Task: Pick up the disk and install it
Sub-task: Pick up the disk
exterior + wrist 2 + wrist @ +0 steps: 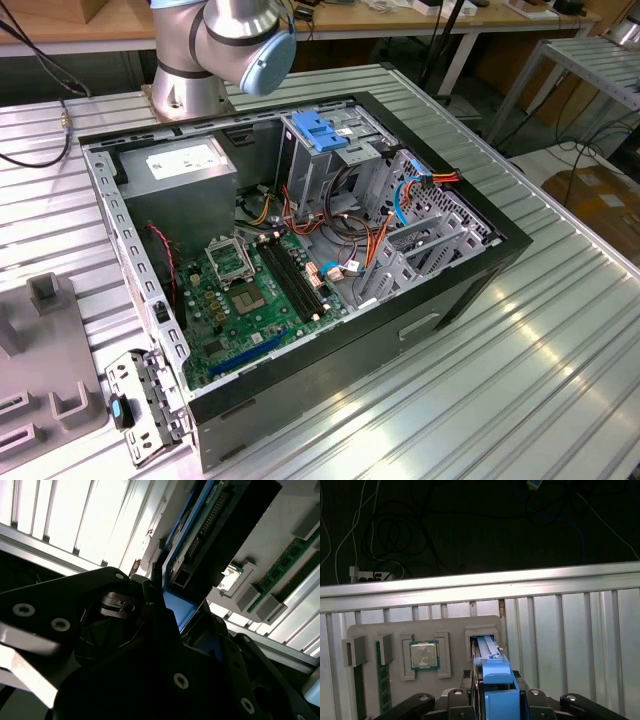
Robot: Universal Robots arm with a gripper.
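Note:
The disk (496, 682) stands on edge between my gripper's (497, 702) fingers, its blue plastic carrier frame facing the first wrist view. Its far end lies at the slot (482, 636) of a grey holder tray (452, 625); I cannot tell whether it still rests in it. In the second wrist view the disk (202, 535) shows its dark underside, green board edge and blue frame, with the black gripper (150, 605) closed against it. The open computer case (470, 270) lies on the table in the exterior view, and its tall metal cage with a blue top (322, 135) stands at the back.
The tray also holds a processor chip (424, 655) and a memory stick (382, 680). Ribbed metal table (570, 630) runs to an edge rail with dark floor and cables beyond. In the case sit a grey box (180, 170), the motherboard (250, 300) and loose cables (370, 240).

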